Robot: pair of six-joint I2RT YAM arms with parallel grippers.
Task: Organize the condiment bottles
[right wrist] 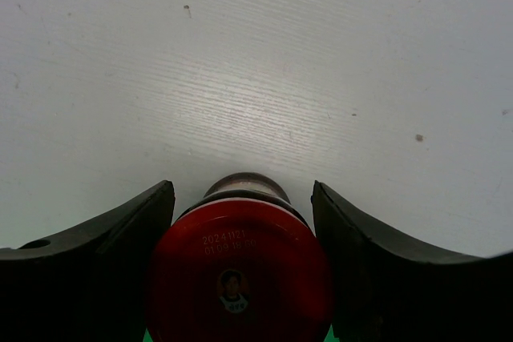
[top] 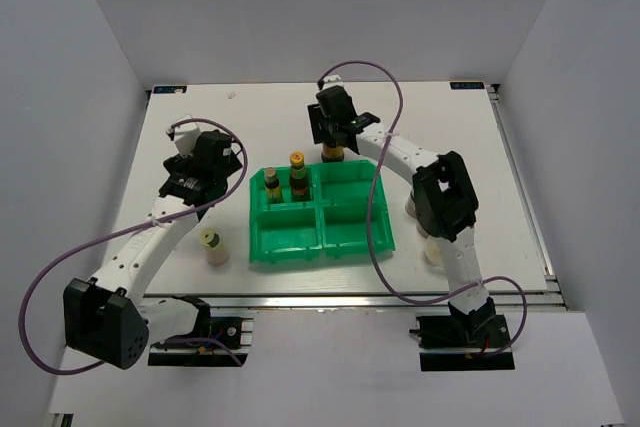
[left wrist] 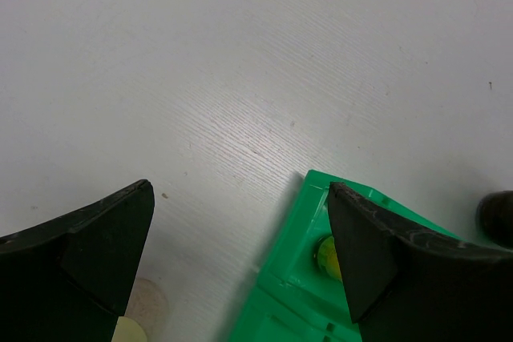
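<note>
My right gripper is shut on the red-lidded dark jar and holds it at the back edge of the green tray. In the right wrist view the red lid fills the space between the fingers. Two slim dark yellow-capped bottles stand in the tray's back left compartment. A cream yellow-capped bottle stands on the table left of the tray. My left gripper is open and empty, left of the tray. Its wrist view shows the tray's corner and one yellow cap.
Three pale jars stand right of the tray, partly hidden behind my right arm. The tray's other three compartments hold nothing. A purple cable loops across the tray's right side. White walls enclose the table on three sides.
</note>
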